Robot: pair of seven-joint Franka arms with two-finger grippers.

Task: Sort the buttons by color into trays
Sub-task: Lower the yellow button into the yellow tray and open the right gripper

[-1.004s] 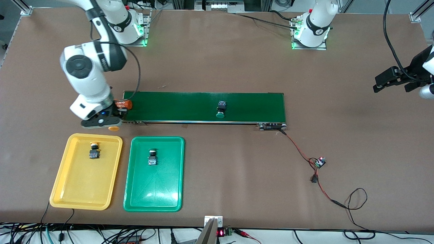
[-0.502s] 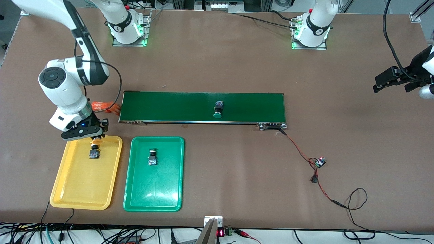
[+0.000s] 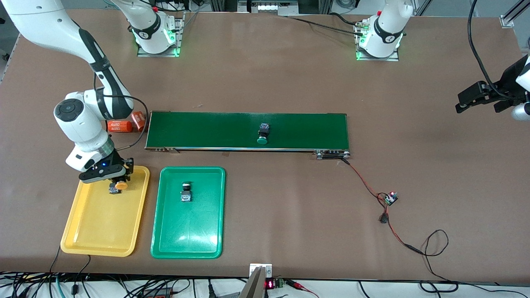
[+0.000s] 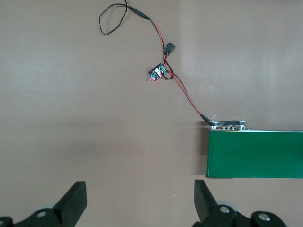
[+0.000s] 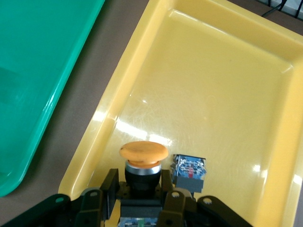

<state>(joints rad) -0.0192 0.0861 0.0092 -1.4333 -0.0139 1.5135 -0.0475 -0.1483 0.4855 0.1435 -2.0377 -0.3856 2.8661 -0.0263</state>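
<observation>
My right gripper (image 3: pixel 119 181) is shut on a yellow-orange button (image 3: pixel 121 186), holding it low over the yellow tray (image 3: pixel 99 223) at the end nearest the belt. In the right wrist view the fingers clamp the button's black body below its orange cap (image 5: pixel 143 151). Beside it a second button (image 5: pixel 189 171) lies in the yellow tray (image 5: pixel 213 94), partly hidden under the gripper in the front view. The green tray (image 3: pixel 186 231) holds one button (image 3: pixel 186 193). A green-capped button (image 3: pixel 262 134) rides the belt (image 3: pixel 207 128). My left gripper (image 3: pixel 478 108) waits open over bare table.
Two orange cylinders (image 3: pixel 120 125) (image 3: pixel 139 120) lie by the belt's end toward the right arm. A red-black wire with a small circuit board (image 3: pixel 390 198) trails from the belt's other end (image 4: pixel 255 153). The green tray (image 5: pixel 38 71) lies close beside the yellow one.
My right gripper carried the yellow-orange button from beside the belt's end to over the yellow tray. The green button drifted along the belt toward the right arm's end.
</observation>
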